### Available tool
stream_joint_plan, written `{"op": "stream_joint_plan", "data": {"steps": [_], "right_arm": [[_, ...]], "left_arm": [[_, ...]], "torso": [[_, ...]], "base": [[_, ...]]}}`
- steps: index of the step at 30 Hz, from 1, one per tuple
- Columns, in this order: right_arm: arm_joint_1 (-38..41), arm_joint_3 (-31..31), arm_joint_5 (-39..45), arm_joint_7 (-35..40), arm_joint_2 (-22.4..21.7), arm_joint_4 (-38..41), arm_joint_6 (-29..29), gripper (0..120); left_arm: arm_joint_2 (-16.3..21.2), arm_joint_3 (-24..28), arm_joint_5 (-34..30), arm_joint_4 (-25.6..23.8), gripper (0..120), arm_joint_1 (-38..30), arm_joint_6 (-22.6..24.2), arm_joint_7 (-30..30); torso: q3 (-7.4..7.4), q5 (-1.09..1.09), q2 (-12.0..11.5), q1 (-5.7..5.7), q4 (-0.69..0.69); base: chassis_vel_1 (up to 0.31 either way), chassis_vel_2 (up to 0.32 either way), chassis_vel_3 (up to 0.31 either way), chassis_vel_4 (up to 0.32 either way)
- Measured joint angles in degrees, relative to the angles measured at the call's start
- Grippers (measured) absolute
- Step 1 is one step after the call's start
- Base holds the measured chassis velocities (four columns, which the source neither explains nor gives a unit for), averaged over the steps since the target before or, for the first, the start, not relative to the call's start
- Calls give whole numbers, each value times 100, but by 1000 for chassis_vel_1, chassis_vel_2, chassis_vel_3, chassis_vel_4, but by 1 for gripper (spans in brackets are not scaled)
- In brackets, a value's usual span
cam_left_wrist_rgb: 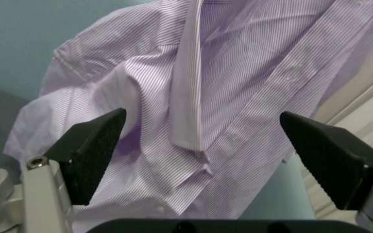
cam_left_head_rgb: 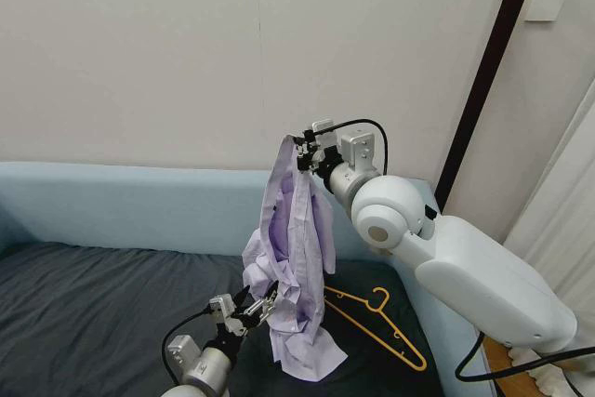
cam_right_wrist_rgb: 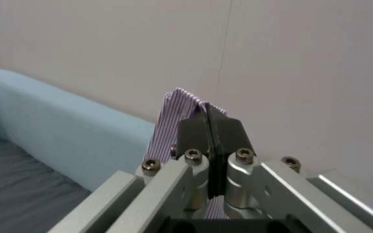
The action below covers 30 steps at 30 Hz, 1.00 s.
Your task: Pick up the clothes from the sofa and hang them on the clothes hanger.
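The main risk, as I judge it, is the shirt slipping out of the right claw. Its fingers are pressed fully together on only a thin fold at the very top of the cloth, and the rest of the shirt hangs straight down below that pinch. A tug from below, or a quick swing of the arm, could pull the fold free and drop the shirt onto the sofa.

A second risk lies with the left claw. Its jaws stand wide apart and hold nothing, with the bunched lower part of the shirt right in front of them; I cannot tell whether the tips touch it. If it closes there it may catch several layers at once, or a sleeve instead of a shoulder, and the shirt would then be hard to spread for the hanger.

The hanger lies flat on the dark seat, well below the right claw and just beside the shirt's hem, so the loose hem could drag across it and shift it.

The right arm is raised, forearm angled up toward the wall, with its claw at the highest point. The left arm is low, its claw pointing roughly level toward the cloth from the side
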Motion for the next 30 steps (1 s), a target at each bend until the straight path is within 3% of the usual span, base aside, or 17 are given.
{"op": "stream_joint_plan", "data": {"steps": [8, 17, 30], "right_arm": [[-42, 18, 55, 5, -62, 10, 0, 0], [-64, 30, 78, -13, -110, 15, 0, 0], [-93, 20, 72, -33, -86, -10, 13, 0]], "left_arm": [[-509, 336, -112, 576, 90, -551, 79, -217], [-829, 521, -199, 956, 87, -783, 139, -368], [-939, 558, -196, 1157, 45, -800, 159, -414]], "torso": [[0, 0, 0, 0, 0], [0, 0, 0, 0, -1], [0, 0, 0, 0, 0]], "base": [[0, 0, 0, 0], [0, 0, 0, 0], [0, 0, 0, 0]]}}
